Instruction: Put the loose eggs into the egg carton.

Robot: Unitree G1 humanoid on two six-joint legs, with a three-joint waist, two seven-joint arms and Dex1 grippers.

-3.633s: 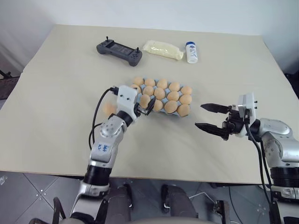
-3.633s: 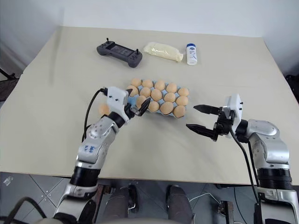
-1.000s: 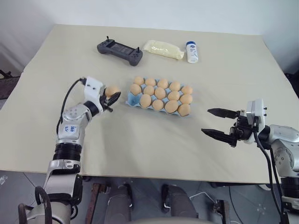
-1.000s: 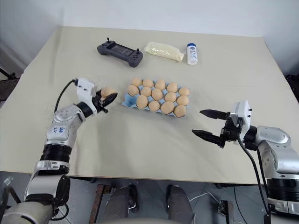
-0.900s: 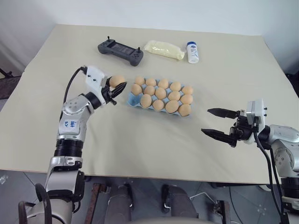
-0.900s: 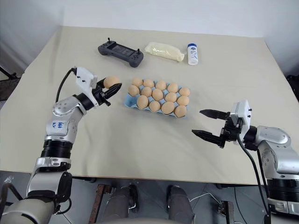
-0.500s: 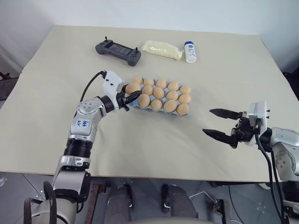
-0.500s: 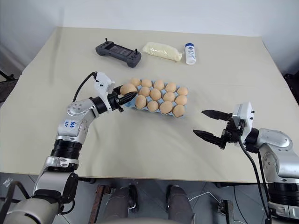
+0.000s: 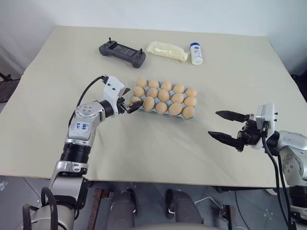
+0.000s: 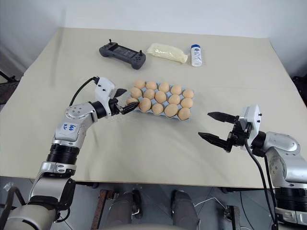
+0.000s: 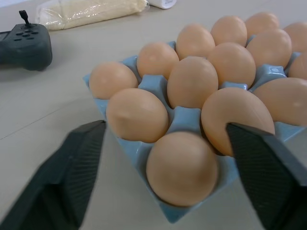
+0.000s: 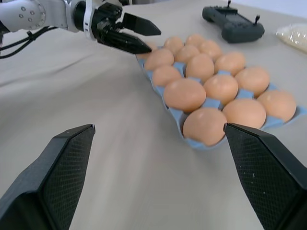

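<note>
Left eye view is showing the egg carton (image 9: 164, 98) sitting near the middle of the tabletop (image 9: 158, 148), with tan eggs (image 9: 168, 97) filling its cups. The left claw (image 9: 128, 101) is hanging at the carton's near-left corner with its two black fingers spread wide, one on each side of the corner egg (image 11: 182, 167) and gripping nothing. In the left wrist view that egg is resting in its cup between the parted fingers (image 11: 79, 163), apart from both. The right claw (image 9: 225, 126) is hovering over bare tabletop well to the right of the carton, also spread wide and carrying nothing. Along the far edge a dark grey controller (image 9: 122, 51), a pale yellow packet (image 9: 167, 51) and a small white bottle (image 9: 196, 53) are lying in a row, well apart from the carton
</note>
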